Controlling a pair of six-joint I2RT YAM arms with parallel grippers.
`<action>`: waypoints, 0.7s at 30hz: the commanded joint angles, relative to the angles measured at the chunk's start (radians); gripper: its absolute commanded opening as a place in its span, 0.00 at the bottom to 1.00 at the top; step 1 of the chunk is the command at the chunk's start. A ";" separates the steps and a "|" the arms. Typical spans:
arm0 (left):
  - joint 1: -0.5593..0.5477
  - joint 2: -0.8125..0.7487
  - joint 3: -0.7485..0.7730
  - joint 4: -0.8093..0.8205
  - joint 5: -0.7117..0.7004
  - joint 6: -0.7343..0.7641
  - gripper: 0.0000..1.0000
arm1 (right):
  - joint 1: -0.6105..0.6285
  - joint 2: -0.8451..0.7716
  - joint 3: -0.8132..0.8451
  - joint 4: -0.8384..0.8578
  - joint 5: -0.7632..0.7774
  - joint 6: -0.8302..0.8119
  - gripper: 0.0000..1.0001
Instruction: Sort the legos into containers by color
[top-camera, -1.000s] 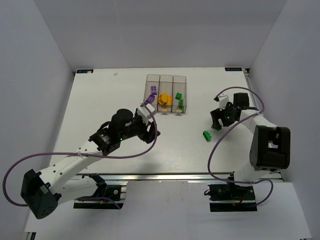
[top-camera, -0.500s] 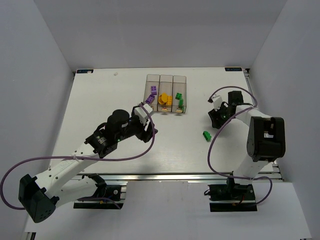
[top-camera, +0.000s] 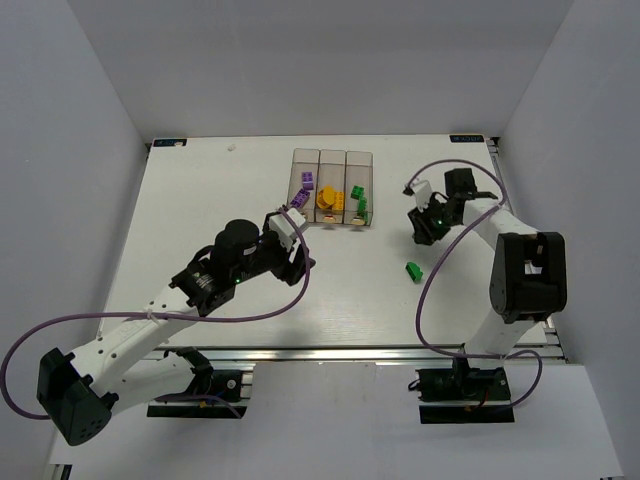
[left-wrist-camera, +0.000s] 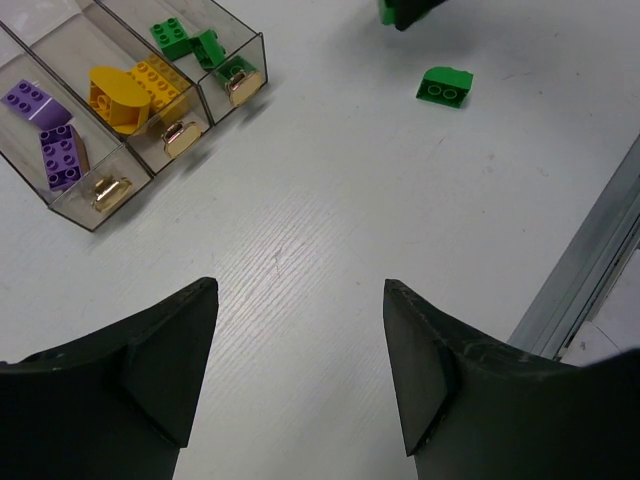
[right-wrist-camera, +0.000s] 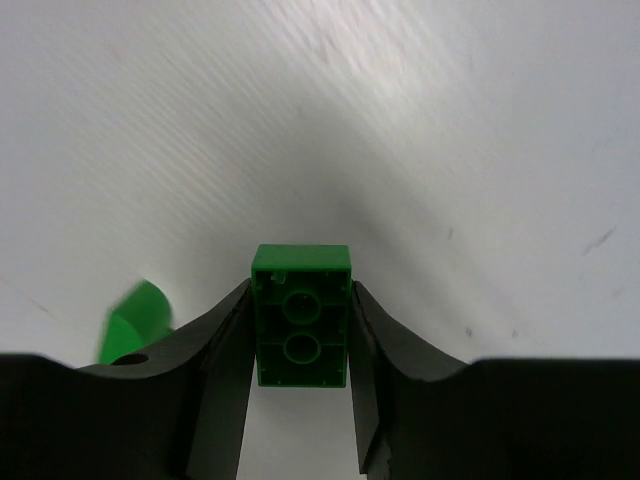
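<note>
**Top view.** The containers (top-camera: 319, 160) stand in a row at the far middle of the worktop (top-camera: 200, 200). From left to right they hold purple legos (top-camera: 307, 182), orange-yellow legos (top-camera: 330, 201) and green legos (top-camera: 359, 203). The left hand (top-camera: 297, 212) hovers just beside the near end of the purple bin. The right hand (top-camera: 424, 224) is off to the right of the row. A loose green brick (top-camera: 412, 270) lies on the worktop, nearer the arm bases.

**Left wrist view.** The left hand is released: its jaws stand wide apart over bare worktop with nothing between them. The containers show at upper left and the loose green brick at upper right.

**Right wrist view.** The right hand is clenched on a green brick (right-wrist-camera: 301, 315). One finger presses each long side, and the hollow underside faces the camera (a green shape at the lower left edge may be the loose brick; this cannot be told).

**Handling.** The brick is judged light, rigid and not fragile. Its smooth plastic walls are likely slippery, so a centred pinch across the two flat long sides suits it better than one on the studs. Because it is much smaller than the fingers, an off-centre hold could let it twist or pop out.
</note>
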 joint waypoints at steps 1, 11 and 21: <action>0.000 -0.008 -0.011 0.005 0.006 0.013 0.77 | 0.089 -0.069 0.140 -0.047 -0.129 0.033 0.00; 0.000 -0.023 -0.053 0.023 -0.049 0.033 0.78 | 0.304 0.167 0.534 0.008 -0.113 0.234 0.04; 0.000 0.024 -0.071 0.099 0.022 -0.050 0.80 | 0.312 0.392 0.774 0.016 -0.010 0.329 0.51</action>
